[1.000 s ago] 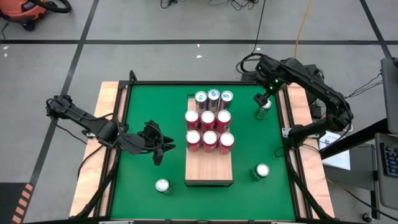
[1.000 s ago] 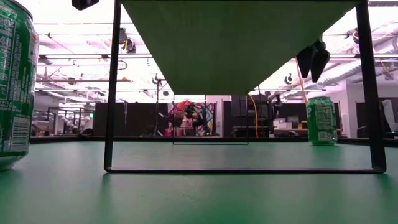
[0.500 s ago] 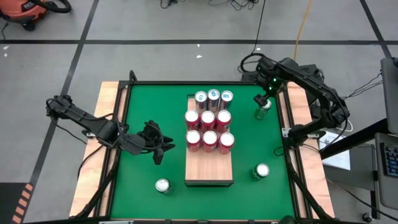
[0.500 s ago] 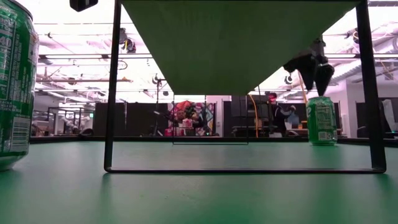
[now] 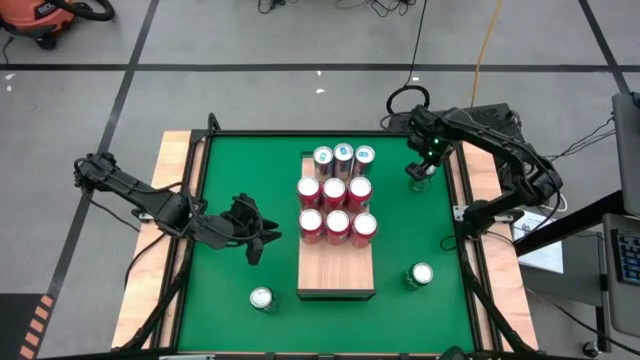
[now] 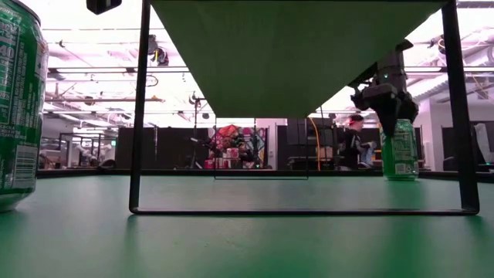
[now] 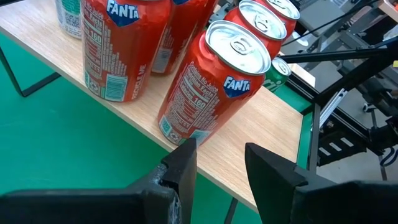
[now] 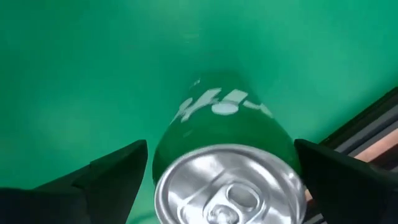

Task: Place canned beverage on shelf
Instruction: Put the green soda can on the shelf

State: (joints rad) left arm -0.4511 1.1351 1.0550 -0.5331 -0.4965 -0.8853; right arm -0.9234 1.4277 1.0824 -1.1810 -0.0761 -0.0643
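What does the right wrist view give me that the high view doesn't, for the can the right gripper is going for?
Only the right wrist view: the green can's lid with its tab, sitting between the two spread fingers, untouched. Only the high view: the shelf with nine cans, two more green cans on the table, and the left gripper waiting left of the shelf. Both: the right gripper directly over that can, on green table.

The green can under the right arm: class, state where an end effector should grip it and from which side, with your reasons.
Grip the green can across its round side wall just below the rim, coming from straight above. It stands upright on the table, lid up, with open space around it. The right end effector already hangs over it, fingers spread to either side, so a straight descent should suit.
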